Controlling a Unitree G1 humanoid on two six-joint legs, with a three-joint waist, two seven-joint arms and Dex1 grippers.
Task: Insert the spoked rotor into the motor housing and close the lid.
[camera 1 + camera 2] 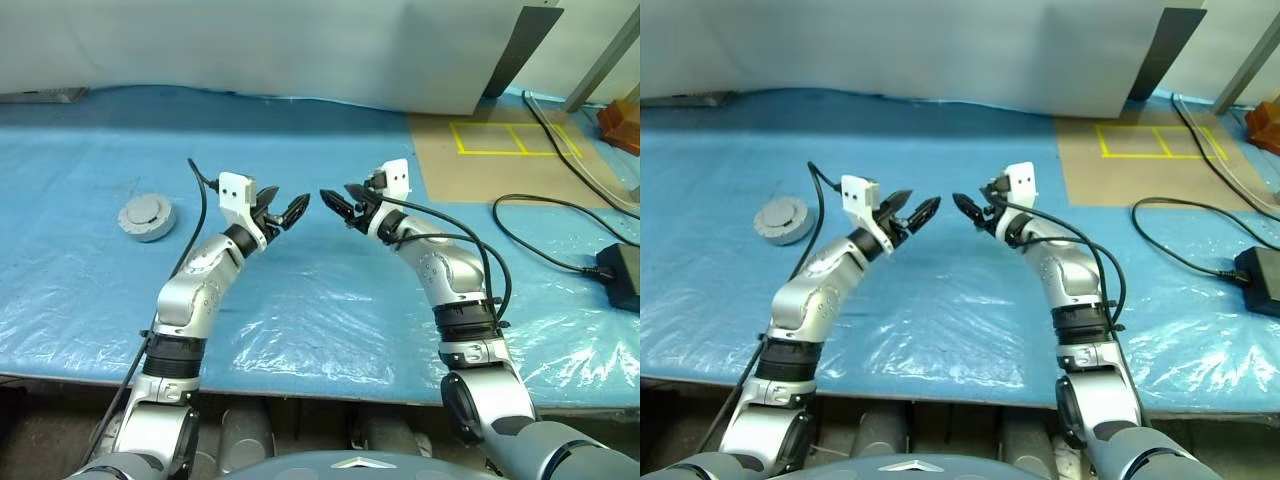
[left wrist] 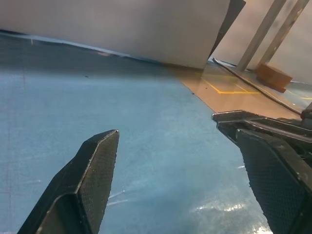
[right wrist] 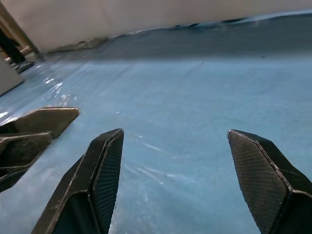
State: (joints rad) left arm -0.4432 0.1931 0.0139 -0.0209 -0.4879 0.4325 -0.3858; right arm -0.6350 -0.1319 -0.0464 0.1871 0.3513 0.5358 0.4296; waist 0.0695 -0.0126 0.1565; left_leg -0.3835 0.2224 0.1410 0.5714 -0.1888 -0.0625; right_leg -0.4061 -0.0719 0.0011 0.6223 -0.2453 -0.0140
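A short round grey cylinder, the motor housing (image 1: 146, 224), stands on the blue sheet at the far left. A plain grey lid (image 1: 146, 210) with a small raised centre sits on top of it. The spoked rotor is hidden. Above the middle of the table my left gripper (image 1: 288, 204) and right gripper (image 1: 338, 198) point at each other, tips a short gap apart. Both are open and empty. The housing lies well to the left of the left gripper. In the left wrist view my own fingers (image 2: 92, 170) stand wide, with the right gripper's fingertips (image 2: 243, 119) beyond.
A blue plastic sheet (image 1: 320, 290) covers the table. At the right lie black cables (image 1: 540, 230) and a black power adapter (image 1: 622, 272). A brown mat with yellow tape (image 1: 505, 140) lies at the back right. A white panel (image 1: 300, 50) stands along the back.
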